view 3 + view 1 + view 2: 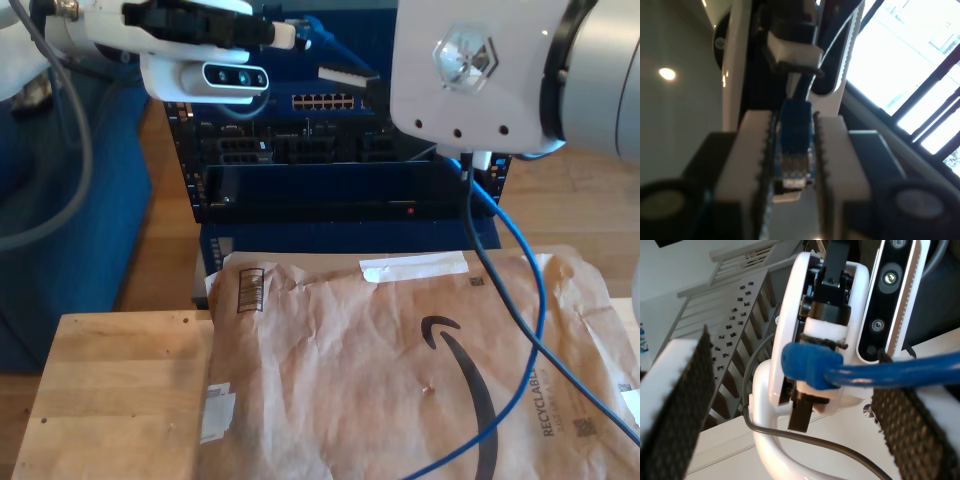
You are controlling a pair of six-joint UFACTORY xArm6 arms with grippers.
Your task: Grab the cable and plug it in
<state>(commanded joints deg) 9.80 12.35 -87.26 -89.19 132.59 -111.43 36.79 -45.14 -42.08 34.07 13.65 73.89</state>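
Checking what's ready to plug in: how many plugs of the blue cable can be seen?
1: the plug clamped in my first pincer, at the exterior view's top. The cable has another end, which may be hidden.

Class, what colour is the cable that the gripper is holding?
Bright blue. The cable shows best in the second wrist view, its plug clamped in my first gripper.

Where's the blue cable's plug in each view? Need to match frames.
First wrist view: plug clamped between the fingers of my first pincer.
Second wrist view: plug held in my first pincer, facing my open second pincer.
Exterior view: plug at the top, left of centre, at the tip of my first pincer.
Shared landmark: my first pincer gripping the plug.
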